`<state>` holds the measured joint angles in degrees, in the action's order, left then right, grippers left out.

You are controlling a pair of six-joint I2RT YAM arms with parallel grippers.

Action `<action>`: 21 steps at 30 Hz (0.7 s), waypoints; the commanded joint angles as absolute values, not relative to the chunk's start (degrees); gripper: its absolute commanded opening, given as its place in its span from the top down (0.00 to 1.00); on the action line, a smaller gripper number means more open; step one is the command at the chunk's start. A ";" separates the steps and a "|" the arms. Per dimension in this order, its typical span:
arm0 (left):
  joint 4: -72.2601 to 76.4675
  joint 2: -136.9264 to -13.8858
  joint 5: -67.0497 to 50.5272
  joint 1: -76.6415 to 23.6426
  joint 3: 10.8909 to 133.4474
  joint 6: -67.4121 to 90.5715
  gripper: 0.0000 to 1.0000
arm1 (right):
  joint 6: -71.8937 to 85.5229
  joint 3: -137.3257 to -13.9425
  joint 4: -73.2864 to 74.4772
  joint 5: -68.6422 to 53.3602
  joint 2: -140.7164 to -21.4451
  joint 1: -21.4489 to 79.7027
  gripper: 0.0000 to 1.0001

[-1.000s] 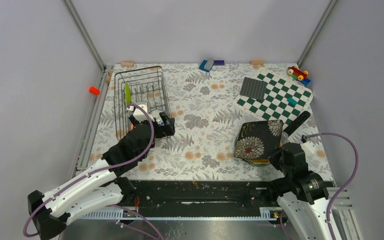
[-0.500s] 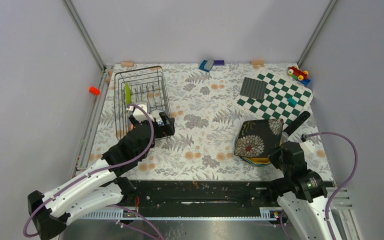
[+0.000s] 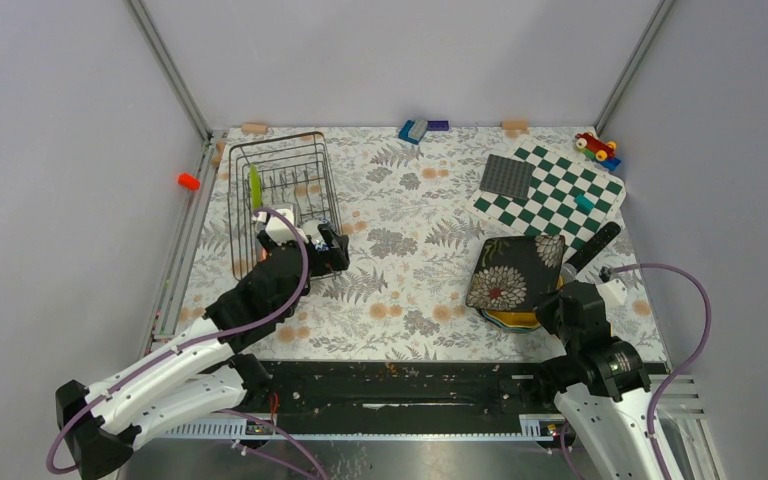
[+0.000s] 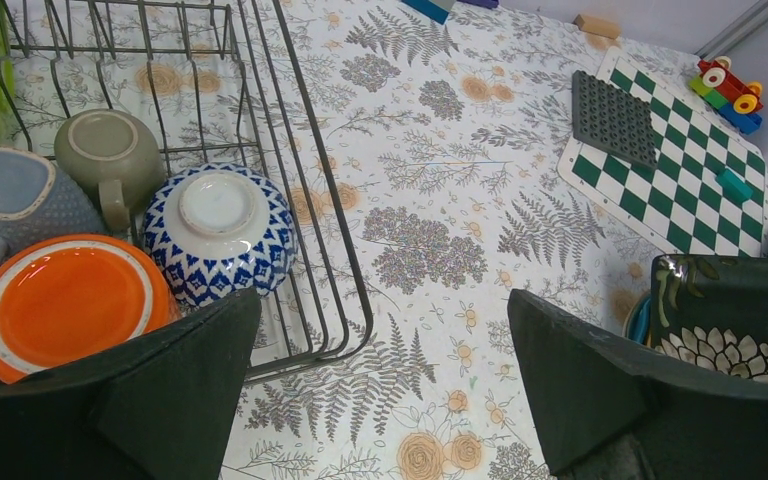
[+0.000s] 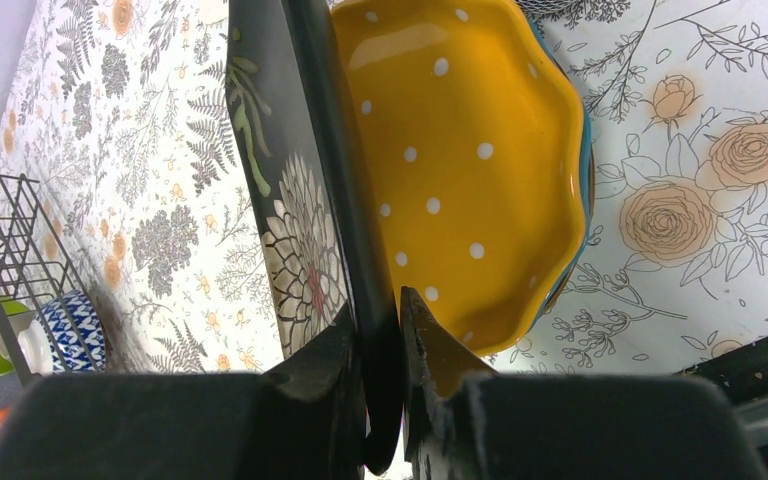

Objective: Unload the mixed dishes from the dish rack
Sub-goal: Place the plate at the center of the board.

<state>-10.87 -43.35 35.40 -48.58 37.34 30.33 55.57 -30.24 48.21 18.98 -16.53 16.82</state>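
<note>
Over yellow plate (image 5: 460,170), right jaws clamping tilted black plate (image 5: 295,240)

The right gripper's (image 5: 381,318) dark fingers flank a black square plate (image 5: 295,230) with white and green flowers. Just right of them is a yellow plate (image 5: 460,150) with white dots. Ahead-left of the left gripper (image 4: 385,340) are a blue-and-white patterned bowl (image 4: 222,235), an orange mug (image 4: 60,300) and a grey-green cup (image 4: 110,150).

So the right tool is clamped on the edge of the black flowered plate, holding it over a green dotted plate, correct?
Not quite. The right wrist view shows the right tool clamped on the edge of the black flowered plate, but the dotted plate under it is yellow, not green.
</note>
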 commanded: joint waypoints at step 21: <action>-11.22 -45.55 39.81 -48.72 39.89 32.14 0.01 | 56.69 -29.01 47.02 24.32 -15.48 16.79 0.69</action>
<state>-12.19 -45.08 38.04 -48.58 37.34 31.53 56.21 -28.95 48.01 20.58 -16.71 16.82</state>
